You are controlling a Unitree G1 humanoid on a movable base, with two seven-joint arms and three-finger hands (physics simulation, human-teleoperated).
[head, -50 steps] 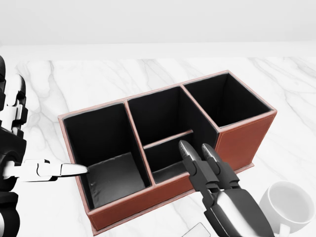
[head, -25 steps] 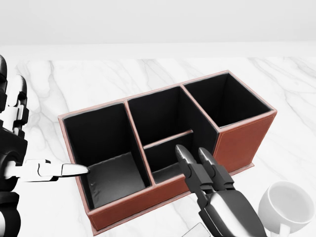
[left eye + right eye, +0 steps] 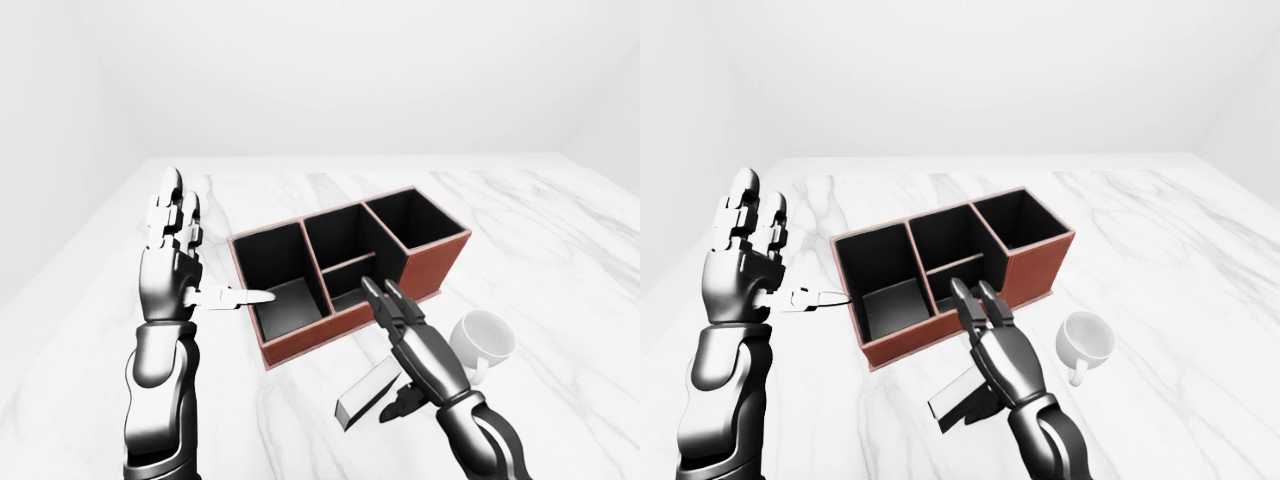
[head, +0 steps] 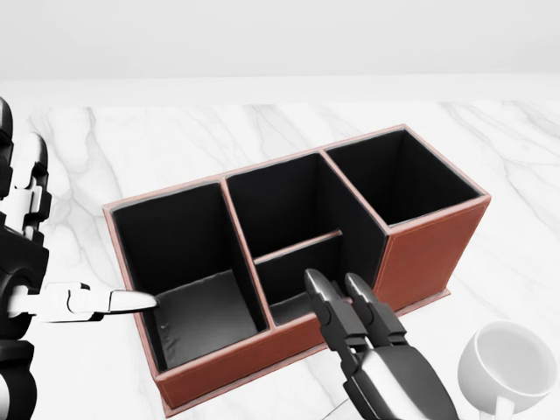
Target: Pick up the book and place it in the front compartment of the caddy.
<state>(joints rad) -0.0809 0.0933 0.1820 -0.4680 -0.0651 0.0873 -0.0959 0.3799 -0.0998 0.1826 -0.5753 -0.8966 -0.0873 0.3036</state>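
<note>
The right hand [image 3: 405, 345] hovered by the book [image 3: 367, 393] at lower centre, fingers extended over the caddy [image 3: 350, 270]. The left hand [image 3: 175, 255] stood open at left, thumb clear of the caddy's wall.

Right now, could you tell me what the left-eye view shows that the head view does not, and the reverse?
Only the left-eye view shows the book under the right hand, with a thumb beneath it, and the whole raised left hand. Only the head view shows the caddy close up, though both show the low divider across its middle section. Both show the caddy, the white mug and the marble table.
</note>
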